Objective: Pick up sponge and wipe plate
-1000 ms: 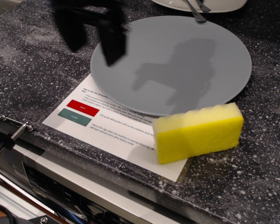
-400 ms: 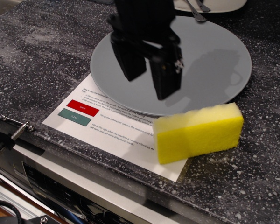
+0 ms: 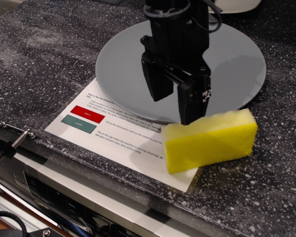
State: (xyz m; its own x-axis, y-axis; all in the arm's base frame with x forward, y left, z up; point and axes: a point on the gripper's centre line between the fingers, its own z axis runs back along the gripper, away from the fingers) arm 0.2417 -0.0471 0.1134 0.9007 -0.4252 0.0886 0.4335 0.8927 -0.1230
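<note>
The sponge (image 3: 210, 140) lay on the desk (image 3: 34, 54) just beside the grey plate (image 3: 123, 64); the black claw (image 3: 175, 104) hung above them, spread open, holding nothing.

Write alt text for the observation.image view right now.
A black gripper, jaws open, hangs over the near edge of a grey plate, one finger just above a yellow sponge lying on the speckled counter, partly on a printed sheet.

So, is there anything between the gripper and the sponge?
No. In the only view, the open gripper hangs just above the left end of the sponge, over the plate's near edge, with no object between them.
</note>
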